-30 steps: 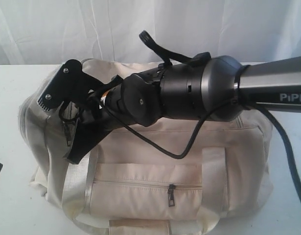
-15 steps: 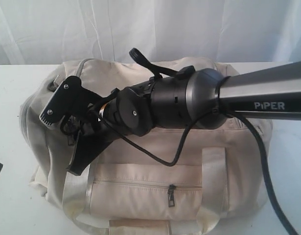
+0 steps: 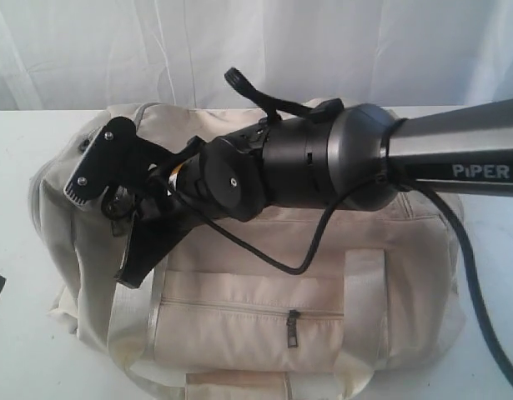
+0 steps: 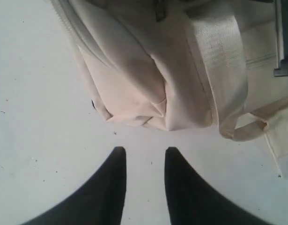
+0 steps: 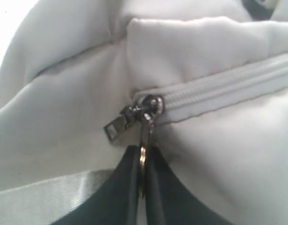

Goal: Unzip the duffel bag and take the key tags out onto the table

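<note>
- The right gripper [image 5: 142, 150] is pinched shut on a dark metal zipper pull [image 5: 142, 163]. The pull hangs from the slider [image 5: 152, 104] of the main zipper on the duffel bag [image 3: 389, 275].
- A second pull tab [image 5: 116, 126] lies loose just beside that slider and is not held.
- From the slider, the closed zipper track [image 5: 228, 89] runs away in one direction only, across the bag's left end toward its back.
- In the exterior view the right arm reaches across the middle to the bag's left end. The opening pull should therefore probably travel up that end toward the bag's back, in line with the track and not across it.
- The arm covers most of the bag's top there, so I cannot tell how much of the zipper is closed.
- The left gripper [image 4: 144, 152] hovers over the table [image 4: 36, 117] with its fingers parted and nothing between them. It is near the bag's lower end corner and not touching it, so it is the arm better placed to steady that end.
- The key tags are not visible in any view and are presumably inside the bag.
</note>
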Tool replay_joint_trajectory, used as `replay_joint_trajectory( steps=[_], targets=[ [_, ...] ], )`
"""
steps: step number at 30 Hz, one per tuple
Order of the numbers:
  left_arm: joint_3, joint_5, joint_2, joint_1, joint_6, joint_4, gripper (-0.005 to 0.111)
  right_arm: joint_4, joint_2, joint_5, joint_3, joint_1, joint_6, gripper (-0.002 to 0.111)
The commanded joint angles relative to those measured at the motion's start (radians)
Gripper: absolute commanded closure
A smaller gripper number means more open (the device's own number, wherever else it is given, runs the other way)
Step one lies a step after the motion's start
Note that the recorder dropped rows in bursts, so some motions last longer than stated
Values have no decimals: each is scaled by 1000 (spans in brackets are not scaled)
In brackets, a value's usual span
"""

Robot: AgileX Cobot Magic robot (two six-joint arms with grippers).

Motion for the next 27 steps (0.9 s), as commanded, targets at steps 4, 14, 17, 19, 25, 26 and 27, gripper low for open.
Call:
replay_joint_trajectory(
  steps=[4, 14, 17, 19, 25, 26, 27],
  targets=[
    [8, -63, -1, -5, 24, -11, 72, -54, -32, 26, -115, -20, -3, 108],
    [8, -110, -1, -5, 31, -11, 58, -240, -49, 276, -179, -20, -5, 108],
    [8, -104, -1, -5, 31, -11, 58, -240, -72, 330, -179, -10, 0, 108],
    [8, -104, -1, -5, 31, -11, 58, -236, -91, 356, -179, -10, 0, 108],
    [8, -102, -1, -5, 31, -11, 58, -214, -132, 360, -179, -10, 73, 108],
    [8, -102, -1, -5, 31, -11, 58, -214, -132, 360, -179, -10, 92, 108],
    [8, -104, -1, -5, 31, -11, 58, -214, -133, 363, -179, -10, 115, 108]
  ],
)
